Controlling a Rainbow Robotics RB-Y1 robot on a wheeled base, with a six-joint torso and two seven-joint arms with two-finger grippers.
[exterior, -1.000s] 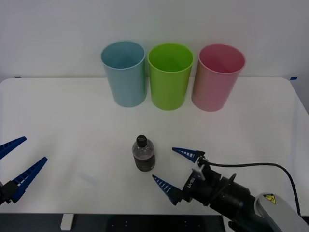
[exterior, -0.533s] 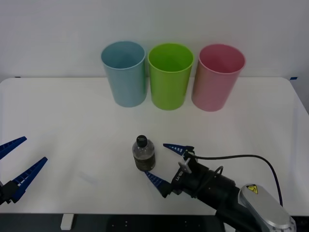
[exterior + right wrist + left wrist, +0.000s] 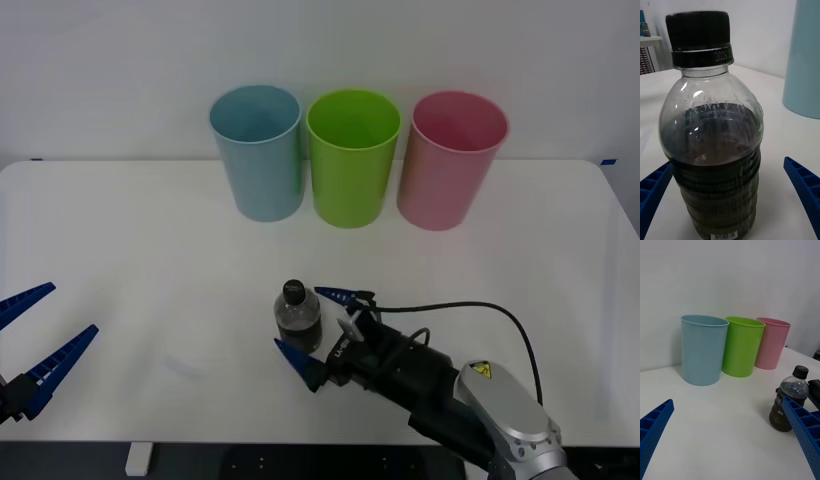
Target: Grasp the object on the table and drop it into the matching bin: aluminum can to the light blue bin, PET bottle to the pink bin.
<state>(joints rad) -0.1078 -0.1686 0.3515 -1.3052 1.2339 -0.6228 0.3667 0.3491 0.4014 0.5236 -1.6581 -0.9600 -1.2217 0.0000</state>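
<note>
At the far left we see the left gripper point(image 3: 38, 340), its blue ribbed fingers spread wide and holding nothing, parked well above the near left corner of the wide white rectangular table point(image 3: 120, 250). Along the far edge stand three tall tapered round plastic bins, read left to right: the light blue bin point(image 3: 257, 152), a lime green bin point(image 3: 352, 158) and the pink bin point(image 3: 450, 160). From above, we see nothing lying in any of them, though their floors are only partly visible.

Near the front centre of the table the small clear plastic PET bottle point(image 3: 297, 318), with a black screw cap and dark contents, stands upright and well apart from the bins. In the left wrist view we note the same bottle point(image 3: 789, 399) in front of the row of bins.

To its right, the right gripper point(image 3: 319, 327) reaches in low, with its blue ribbed fingers open wide and set on either side of the bottle. In the right wrist view the bottle point(image 3: 713, 131) sits between the two fingers point(image 3: 805, 187), nearer to one of them, and we cannot tell whether that finger touches it.

We judge the task to be at the grasp stage: the approach is nearly complete, and the bottle is bracketed but not yet clamped or lifted. Closing, lifting, carrying to the pink bin at the far right, and releasing all remain.
</note>
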